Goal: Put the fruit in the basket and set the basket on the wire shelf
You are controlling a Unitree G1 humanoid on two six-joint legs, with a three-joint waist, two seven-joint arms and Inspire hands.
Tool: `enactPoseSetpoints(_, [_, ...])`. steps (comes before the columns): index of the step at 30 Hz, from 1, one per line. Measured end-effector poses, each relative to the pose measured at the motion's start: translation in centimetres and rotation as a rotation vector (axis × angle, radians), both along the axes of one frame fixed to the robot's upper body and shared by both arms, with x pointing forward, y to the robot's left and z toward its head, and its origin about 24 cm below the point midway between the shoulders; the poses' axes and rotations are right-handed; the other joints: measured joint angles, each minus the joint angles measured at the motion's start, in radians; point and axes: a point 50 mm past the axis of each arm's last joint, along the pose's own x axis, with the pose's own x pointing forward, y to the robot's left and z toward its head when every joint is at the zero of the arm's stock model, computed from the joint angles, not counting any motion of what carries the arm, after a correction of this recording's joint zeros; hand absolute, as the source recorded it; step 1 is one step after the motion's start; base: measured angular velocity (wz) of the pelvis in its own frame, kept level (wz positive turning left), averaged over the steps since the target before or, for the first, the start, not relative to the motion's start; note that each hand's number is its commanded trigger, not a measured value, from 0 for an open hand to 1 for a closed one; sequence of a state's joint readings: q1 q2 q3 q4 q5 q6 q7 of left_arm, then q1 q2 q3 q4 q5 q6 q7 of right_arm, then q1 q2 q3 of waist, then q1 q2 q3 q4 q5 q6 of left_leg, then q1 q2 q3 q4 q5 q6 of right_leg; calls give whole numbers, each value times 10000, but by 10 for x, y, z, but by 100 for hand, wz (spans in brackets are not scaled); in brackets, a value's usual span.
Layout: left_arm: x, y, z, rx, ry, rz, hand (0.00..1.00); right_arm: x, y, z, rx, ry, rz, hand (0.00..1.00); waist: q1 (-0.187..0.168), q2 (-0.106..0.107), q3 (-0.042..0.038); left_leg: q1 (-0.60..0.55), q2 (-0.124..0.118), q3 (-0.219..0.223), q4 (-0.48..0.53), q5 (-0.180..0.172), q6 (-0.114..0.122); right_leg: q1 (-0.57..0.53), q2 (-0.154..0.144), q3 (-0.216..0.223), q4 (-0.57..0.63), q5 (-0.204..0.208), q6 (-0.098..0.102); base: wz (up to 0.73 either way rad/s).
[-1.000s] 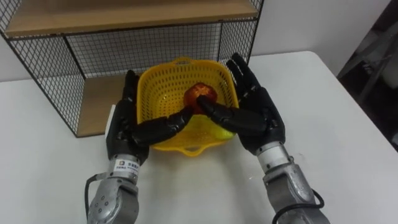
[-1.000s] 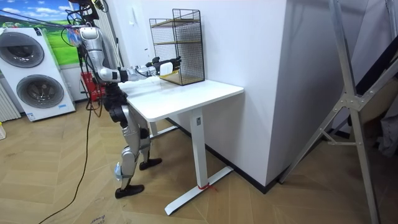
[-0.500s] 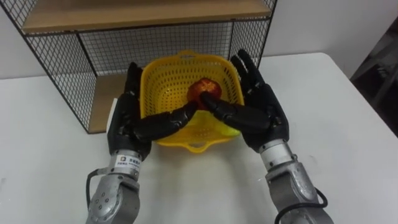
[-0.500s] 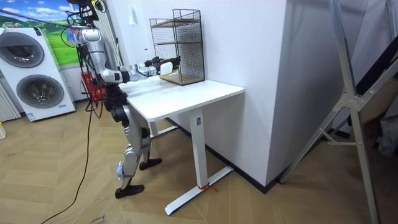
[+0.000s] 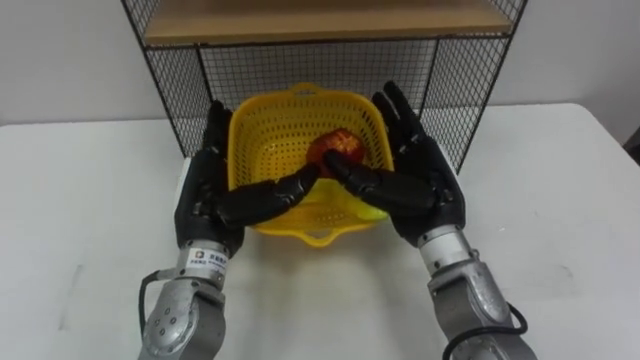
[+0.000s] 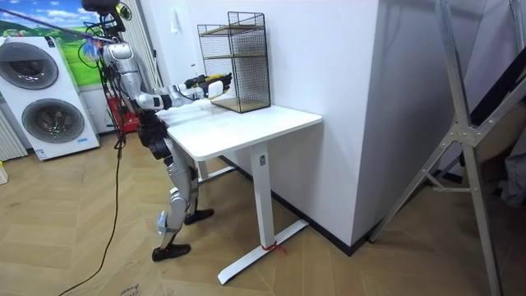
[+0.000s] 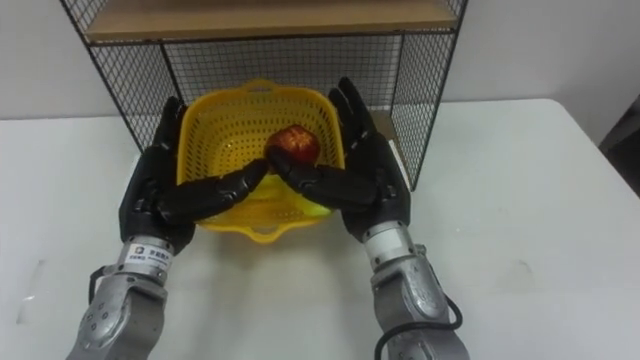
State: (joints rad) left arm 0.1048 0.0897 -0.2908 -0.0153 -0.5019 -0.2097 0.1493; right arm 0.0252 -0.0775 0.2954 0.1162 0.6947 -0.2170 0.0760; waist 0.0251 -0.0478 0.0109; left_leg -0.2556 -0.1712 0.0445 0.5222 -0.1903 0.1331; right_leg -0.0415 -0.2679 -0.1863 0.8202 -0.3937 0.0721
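Obs., eye views, near first: both forearms come in from the bottom edge, over the white tabletop (image 5: 560, 200)

Left hand (image 5: 205, 195): fingers straight, flat along the left outer wall of the yellow basket (image 5: 275, 140); thumb reaches over the near rim to the inside, so the wall is pinched between thumb and palm

Right hand (image 5: 425, 185): the same hold on the right wall, fingers straight up the outside, thumb laid inside. The two thumb tips nearly meet mid-basket

Basket is held between the two palms, its small near handle pointing toward the robot. Cannot tell whether its base touches the tabletop

Red fruit (image 5: 335, 148) lies inside the basket, just beyond the thumb tips. A yellow-green patch shows through the mesh under the right thumb; cannot tell what it is

Far: wire shelf (image 5: 330, 60) stands right behind the basket, and the basket's far rim sits at its open front, below the wooden board (image 5: 330, 20)

Room view: robot stands at the tabletop's end on the room view's left, arms stretched toward the shelf
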Motion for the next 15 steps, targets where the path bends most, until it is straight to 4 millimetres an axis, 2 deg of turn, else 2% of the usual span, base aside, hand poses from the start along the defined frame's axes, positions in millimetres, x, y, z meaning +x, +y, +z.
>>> enactPoseSetpoints(1, [0,0,0,86,-14,-3,0,0,0,-2,5,105,-21,0,-18,0,13,56,15,-67,-60,1,1,-241,27,127,394,345,-4,0])
enactPoseSetpoints(2, [0,0,0,228,-55,-15,0,0,0,-5,-42,205,-53,0,-56,48,32,65,53,-288,-119,2,2,-591,249,411,721,626,-49,-6])
enactPoseSetpoints(3, [0,0,0,239,-47,-9,0,0,-1,-5,-57,218,-58,0,-9,130,65,83,76,-367,-190,3,0,-713,367,532,567,597,-27,-22])
enactPoseSetpoints(4, [0,0,-1,251,1,28,0,0,-2,-4,-92,213,-30,0,15,156,84,208,81,-541,-407,9,-7,-827,573,558,-239,505,-60,-27])
enactPoseSetpoints(5, [-1,1,-3,263,74,42,0,0,-1,-5,-85,266,8,0,-22,171,85,346,102,-533,-678,60,-89,-673,803,586,-1485,513,-100,-4])
enactPoseSetpoints(6, [-1,0,-3,248,82,35,0,0,-1,-6,-99,285,9,0,-196,154,104,438,125,-510,-787,134,-204,-499,1037,652,-2515,792,-54,28])
enactPoseSetpoints(7, [-1,-1,-4,233,137,-3,0,0,-1,-7,-118,360,-13,0,-360,181,68,500,227,-462,-815,184,-283,-399,1117,693,-2731,821,-69,37])
enactPoseSetpoints(8, [-2,-3,-5,256,200,-125,0,0,-4,-9,-179,499,-72,0,-414,80,32,631,386,-206,-1125,344,-511,-308,1101,601,-3092,840,-101,0])
enactPoseSetpoints(9, [-1,-4,-5,261,160,-223,0,2,-6,-8,-194,446,-144,0,-299,161,9,659,589,1,-1188,436,-610,-301,1086,447,-3370,883,-162,-35])
enactPoseSetpoints(10, [-1,-4,-4,247,145,-267,0,3,-6,-6,-222,402,-133,0,-183,226,35,654,710,76,-1181,474,-653,-311,1094,376,-3419,892,-160,-81])
enactPoseSetpoints(11, [-1,-3,-5,385,173,-256,0,5,-6,-6,-268,432,-76,0,25,363,-20,666,761,-33,-1228,540,-644,-306,1205,283,-3543,1033,-131,-83])
enactPoseSetpoints(12, [-1,-1,-5,505,195,-262,0,5,-5,-7,-240,526,-14,0,71,274,-31,720,719,-297,-1322,540,-643,-205,1271,173,-3777,1059,-136,-68])
enactPoseSetpoints(13, [-1,0,-5,543,186,-267,0,5,-4,-6,-215,533,-9,0,33,224,-7,757,719,-427,-1397,545,-652,-103,1332,117,-3986,1107,-137,-19])
enactPoseSetpoints(14, [-1,0,-5,552,179,-298,0,6,-4,-5,-214,496,8,0,-51,121,-52,756,721,-617,-1646,622,-771,17,1385,-83,-4460,1291,-179,6])
enactPoseSetpoints(15, [-1,-2,-5,524,185,-339,0,7,-5,-1,-190,372,-12,0,-178,94,-30,747,786,-641,-1832,673,-844,99,1503,-102,-4860,1466,-168,7])
